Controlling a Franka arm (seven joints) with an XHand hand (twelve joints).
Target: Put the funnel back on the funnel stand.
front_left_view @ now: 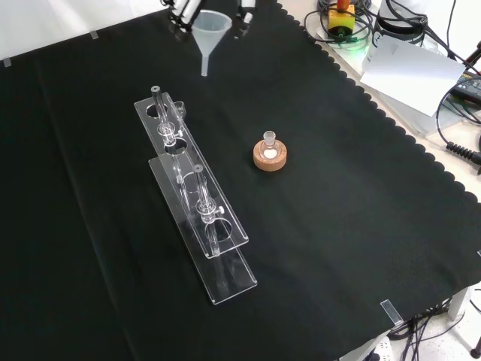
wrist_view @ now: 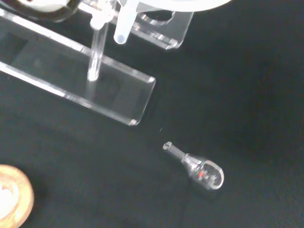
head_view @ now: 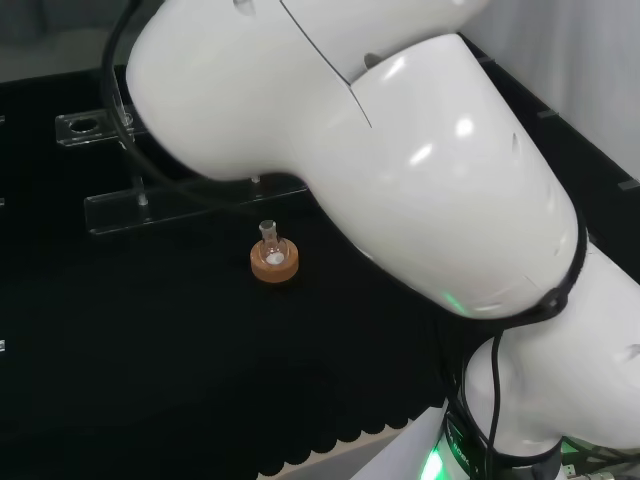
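We see the counter (front_left_view: pixel 353 226) under black cloth. Clear funnel stand (front_left_view: pixel 197 197) runs diagonally across the cloth's middle in front view, one end toward the far edge. White funnel (front_left_view: pixel 210 34) hangs upright in the air at the far edge, spout down, just beyond the stand's far end, not seated in it. Hand (front_left_view: pixel 183 10) barely shows beside the funnel rim; the fingers are closed on it. Cork ring (front_left_view: pixel 270 156) carrying a small flask (front_left_view: pixel 269 139) sits mid-cloth, right of the stand. Wrist view: tiny glass flask (wrist_view: pixel 199 167) lying on its side on the cloth near the stand's end.
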